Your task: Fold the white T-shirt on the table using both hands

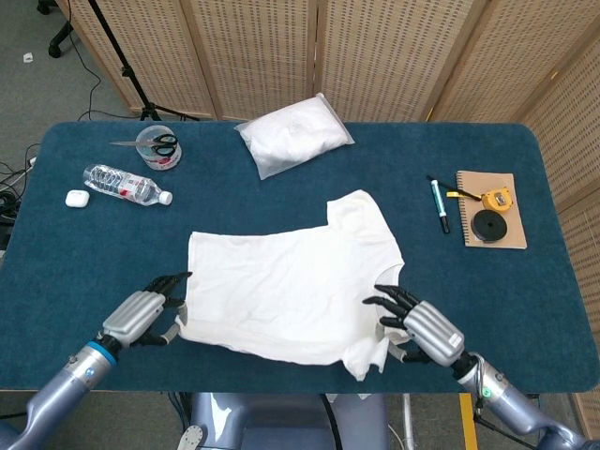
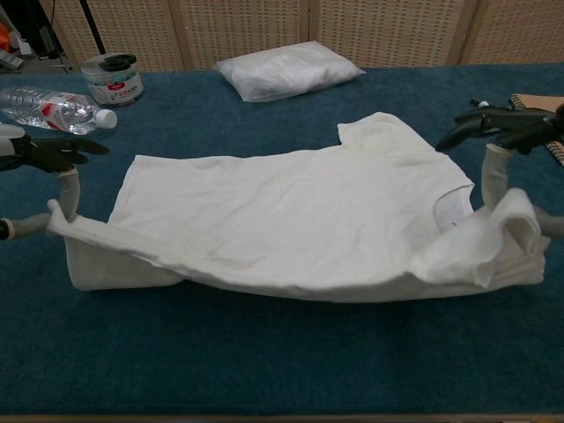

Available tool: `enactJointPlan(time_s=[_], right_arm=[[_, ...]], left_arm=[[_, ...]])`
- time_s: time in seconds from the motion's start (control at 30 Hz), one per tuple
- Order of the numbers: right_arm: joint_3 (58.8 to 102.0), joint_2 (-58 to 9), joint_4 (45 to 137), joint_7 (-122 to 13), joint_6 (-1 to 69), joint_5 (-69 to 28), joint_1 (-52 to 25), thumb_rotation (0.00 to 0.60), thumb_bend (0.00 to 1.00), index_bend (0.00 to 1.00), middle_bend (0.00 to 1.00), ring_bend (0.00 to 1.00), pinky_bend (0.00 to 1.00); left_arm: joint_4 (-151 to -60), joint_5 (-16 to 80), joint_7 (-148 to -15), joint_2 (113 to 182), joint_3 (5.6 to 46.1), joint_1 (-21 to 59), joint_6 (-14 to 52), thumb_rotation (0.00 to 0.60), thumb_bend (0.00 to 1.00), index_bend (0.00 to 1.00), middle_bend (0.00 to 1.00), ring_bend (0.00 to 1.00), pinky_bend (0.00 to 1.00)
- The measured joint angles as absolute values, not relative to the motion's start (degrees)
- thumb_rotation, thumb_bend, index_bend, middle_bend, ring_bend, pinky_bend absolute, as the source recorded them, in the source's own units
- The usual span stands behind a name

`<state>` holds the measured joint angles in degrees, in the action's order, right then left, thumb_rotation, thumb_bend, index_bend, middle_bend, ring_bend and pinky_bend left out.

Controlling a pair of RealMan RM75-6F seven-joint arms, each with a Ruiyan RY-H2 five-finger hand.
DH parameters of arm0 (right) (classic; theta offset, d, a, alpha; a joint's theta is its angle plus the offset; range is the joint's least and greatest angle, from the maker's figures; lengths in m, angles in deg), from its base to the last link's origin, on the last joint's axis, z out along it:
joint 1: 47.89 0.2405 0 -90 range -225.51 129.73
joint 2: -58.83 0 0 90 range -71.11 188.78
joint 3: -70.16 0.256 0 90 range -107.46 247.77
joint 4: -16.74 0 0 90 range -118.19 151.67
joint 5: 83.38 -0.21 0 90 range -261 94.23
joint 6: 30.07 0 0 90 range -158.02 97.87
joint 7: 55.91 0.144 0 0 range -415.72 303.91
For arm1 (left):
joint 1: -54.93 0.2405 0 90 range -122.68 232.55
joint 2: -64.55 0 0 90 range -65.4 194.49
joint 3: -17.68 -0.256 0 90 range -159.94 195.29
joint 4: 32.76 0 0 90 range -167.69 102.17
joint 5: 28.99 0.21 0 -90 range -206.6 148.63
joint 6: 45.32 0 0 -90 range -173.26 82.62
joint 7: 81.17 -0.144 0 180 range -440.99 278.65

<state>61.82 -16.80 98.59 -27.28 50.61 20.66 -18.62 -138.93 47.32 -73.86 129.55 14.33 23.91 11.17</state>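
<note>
On the blue surface (image 1: 281, 155), the far left corner holds a clear tub (image 1: 157, 147) with scissors (image 1: 150, 143) laid across its top, a plastic water bottle (image 1: 126, 184) lying on its side nearer in, and a small white case (image 1: 76, 198) beside the bottle. A sealed white bag (image 1: 292, 134) sits at the far middle. To the right a marker (image 1: 438, 203) lies next to a brown notebook (image 1: 489, 208) carrying a yellow tape measure (image 1: 498, 198) and a black disc (image 1: 488, 226).

Left hand (image 1: 141, 317) and right hand (image 1: 424, 327) are both raised, each pinching a near corner of the shirt (image 1: 281, 281), other fingers extended.
</note>
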Motion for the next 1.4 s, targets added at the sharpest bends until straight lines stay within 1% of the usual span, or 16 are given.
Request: enactJointPlan(time_s=[0.13,0.3,0.47,0.57,0.77,0.9,1.17,1.23,1.27,1.33,1.37,1.4], right_arm=[[66.6,-16.9,99.7,-27.6,45.6,15.2,-16.1,0.600,0.62,0.68,0.20,0.00,0.09],[72.3,-19.2,98.8,-29.0,38.1,8.5,-12.2,0.600,0.62,0.68,0.20,0.00,0.09],[76.1,-23.5,94.5,-30.6,30.9,2.2,-8.2,0.600,0.62,0.68,0.20,0.00,0.09],[77.9,-26.1,90.9,-31.1,27.5,-0.1,-6.1,0.600,0.62,0.68,0.20,0.00,0.09],[80.5,-30.8,83.2,-30.6,22.9,-3.2,-2.9,0.600,0.62,0.68,0.20,0.00,0.09],[81.5,-32.5,79.7,-28.9,21.5,-4.1,-1.7,0.600,0.62,0.68,0.20,0.00,0.09],[82.2,-33.9,74.9,-25.9,19.9,-4.4,-0.5,0.600,0.62,0.68,0.20,0.00,0.09],[82.3,-34.2,74.1,-25.4,19.7,-4.4,-0.3,0.600,0.62,0.68,0.20,0.00,0.09],[82.4,-34.3,73.7,-25.0,19.5,-4.4,-0.1,0.600,0.62,0.68,0.20,0.00,0.09],[82.5,-34.5,73.1,-24.6,19.3,-4.4,0.2,0.600,0.62,0.68,0.20,0.00,0.09],[82.6,-34.7,72.8,-24.5,19.2,-4.4,0.4,0.600,0.62,0.68,0.20,0.00,0.09],[82.6,-34.7,72.6,-24.4,19.1,-4.3,0.5,0.600,0.62,0.68,0.20,0.00,0.09]], left_arm=[[-137.8,38.1,-79.0,131.3,18.1,22.1,9.9,0.600,0.67,0.75,0.00,0.00,0.00],[-135.0,26.0,-85.6,133.8,22.3,18.6,8.6,0.600,0.68,0.75,0.00,0.00,0.00],[-130.6,15.0,-92.5,136.9,25.4,14.6,8.0,0.600,0.68,0.75,0.00,0.00,0.00],[-127.2,10.5,-95.6,139.2,26.7,12.3,7.9,0.600,0.68,0.75,0.00,0.00,0.00],[-119.5,5.1,-98.9,145.0,28.6,9.2,8.1,0.600,0.67,0.76,0.00,0.00,0.00],[-114.8,2.1,-100.7,148.6,29.2,7.6,7.4,0.600,0.66,0.76,0.00,0.00,0.00],[-105.7,0.8,-102.1,154.8,29.9,5.7,5.9,0.600,0.64,0.76,0.00,0.00,0.00],[-103.9,1.3,-102.2,156.1,30.1,5.6,6.2,0.600,0.63,0.75,0.00,0.00,0.00],[-102.8,1.6,-102.4,156.8,30.1,5.5,6.3,0.600,0.59,0.70,0.00,0.00,0.00],[-101.7,1.7,-103.1,157.5,30.1,5.4,6.0,0.600,0.47,0.46,0.00,0.00,0.00],[-101.5,1.5,-103.7,157.5,30.0,5.3,5.7,0.600,0.40,0.26,0.00,0.00,0.00],[-101.5,1.3,-104.3,157.5,30.0,5.2,5.5,0.600,0.34,0.11,0.00,0.00,0.00]])
